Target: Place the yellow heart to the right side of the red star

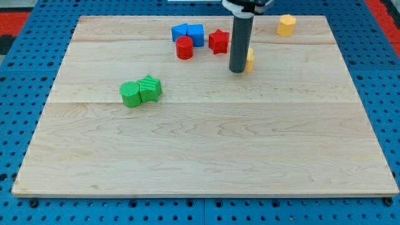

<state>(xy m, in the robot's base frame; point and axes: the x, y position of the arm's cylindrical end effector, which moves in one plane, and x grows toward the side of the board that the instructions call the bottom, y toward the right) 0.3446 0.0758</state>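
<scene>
The red star (219,42) lies near the view's top, right of centre. The yellow heart (249,60) is mostly hidden behind my rod; only a sliver shows at the rod's right edge, below and to the right of the star. My tip (237,70) rests on the board, touching the heart's left side, a short way below and right of the red star.
A red cylinder (184,47) and two blue blocks (188,32) sit left of the star. A yellow block (286,25) lies at the top right. A green cylinder (130,94) and a green star (150,88) touch at the left. The wooden board (200,150) lies on a blue pegboard.
</scene>
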